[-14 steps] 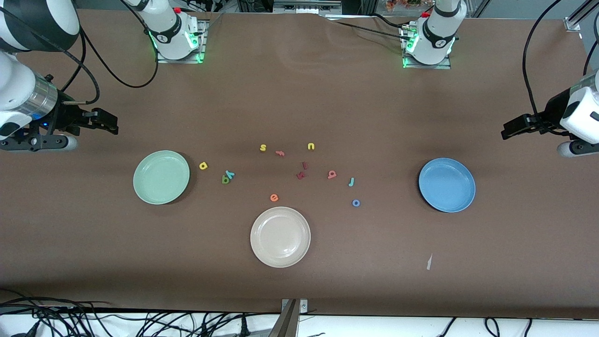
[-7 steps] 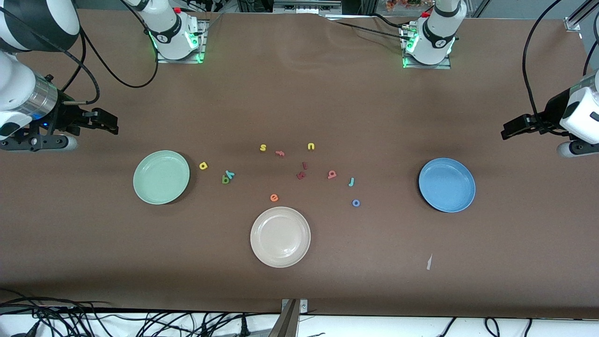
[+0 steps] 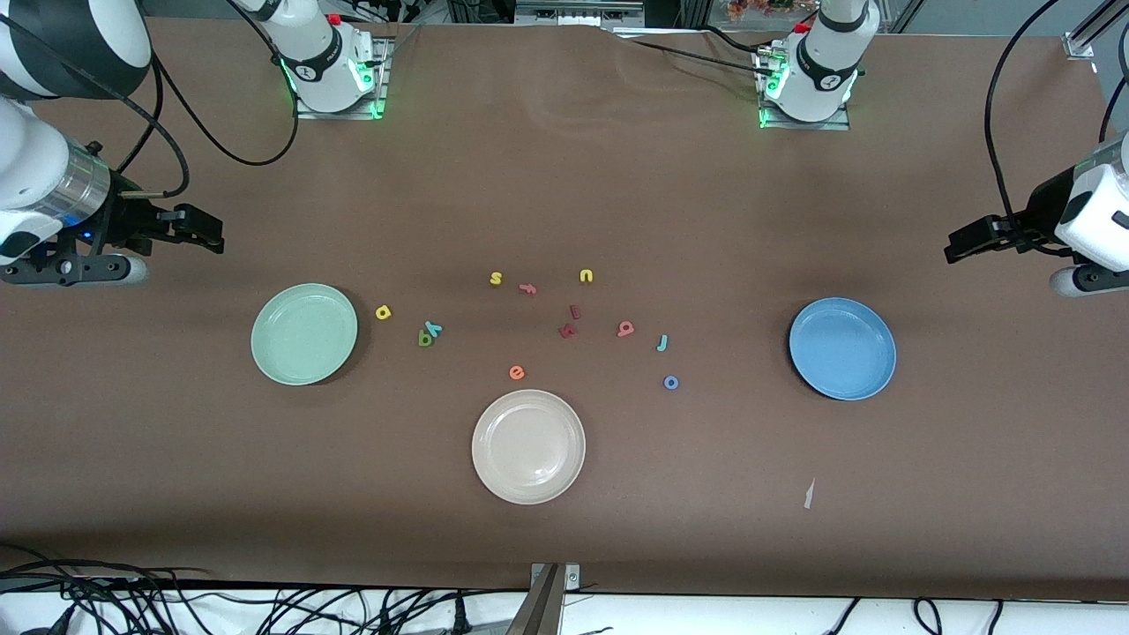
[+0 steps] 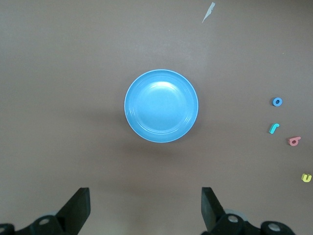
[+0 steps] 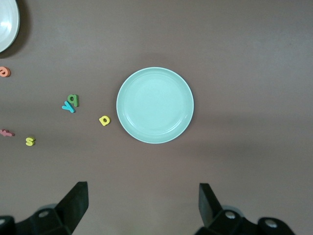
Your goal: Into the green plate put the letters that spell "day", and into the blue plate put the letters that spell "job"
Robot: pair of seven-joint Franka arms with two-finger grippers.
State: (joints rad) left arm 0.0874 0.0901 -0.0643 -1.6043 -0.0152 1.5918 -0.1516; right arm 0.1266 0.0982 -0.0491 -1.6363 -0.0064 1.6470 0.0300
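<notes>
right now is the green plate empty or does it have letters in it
Empty. The green plate shows a bare inside in the front and right wrist views; the yellow letter lies on the table beside it.

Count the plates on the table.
3: the green plate toward the right arm's end, the blue plate toward the left arm's end, and the cream-white plate between them, nearest the front camera.

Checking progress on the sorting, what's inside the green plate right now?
Nothing: the green plate shows only its bare mint surface in the front and right wrist views. The yellow letter lies on the table beside it. What is under the plate is covered.
</notes>
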